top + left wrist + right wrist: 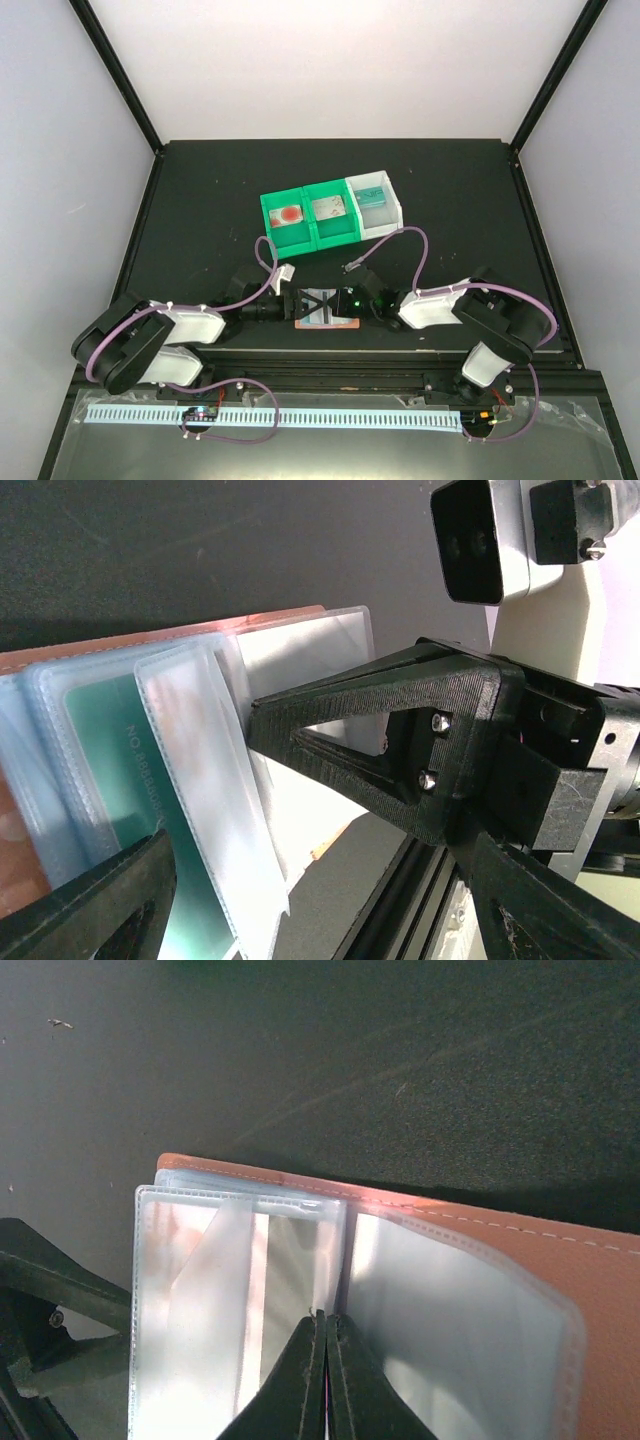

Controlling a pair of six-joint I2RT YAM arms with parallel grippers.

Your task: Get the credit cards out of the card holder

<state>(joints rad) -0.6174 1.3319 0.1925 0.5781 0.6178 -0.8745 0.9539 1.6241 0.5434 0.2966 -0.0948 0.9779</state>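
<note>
The card holder (326, 312) lies open near the table's front edge, between both grippers. It has a brown-salmon cover (560, 1250) and clear sleeves (240, 1290). A teal credit card (110, 760) sits inside one sleeve. My right gripper (325, 1328) is shut at the fold, pinching the edge of a clear sleeve; it also shows in the left wrist view (262, 723). My left gripper (310, 920) is open, with one finger (90, 910) over the teal card's sleeve. Other cards lie in the back trays: a white one with a red mark (290, 214), a pale one (329, 208) and a teal one (374, 196).
Two green trays (268, 232) and one white tray (395, 215) stand in a row behind the card holder. The table's front rail (420, 880) runs close beside the holder. Purple cables (262, 255) loop over both arms.
</note>
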